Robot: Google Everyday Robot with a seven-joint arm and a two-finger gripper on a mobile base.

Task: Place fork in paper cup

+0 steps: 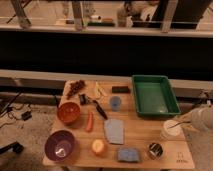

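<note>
1. Nearest the viewer, along the front edge of the wooden surface [142,134], sit a purple bowl [61,145], a blue sponge [128,154] and a shiny metal can [155,149].
2. Just behind the can, near the surface's right edge, stands the paper cup [171,134]. It is short, wide, white and upright.
3. The fork [180,123] is a thin dark line slanting over the cup's mouth. Its lower end is at the rim and its upper end rises to the right, meeting the gripper.
4. The gripper [196,119] is a pale bulk at the right edge, just beside the cup and well above its top. The jaws clamp the fork.
5. The fork looks light, stiff and smooth, so it is likely to slip or swivel in a loose hold. The best place to grip it is probably across the flat of the handle, away from the tines.
6. The cup is probably light and easy to tip, so the fork should go in gently.
7. Further back lie a small blue cup [115,103] and a green tray [154,95].
</note>
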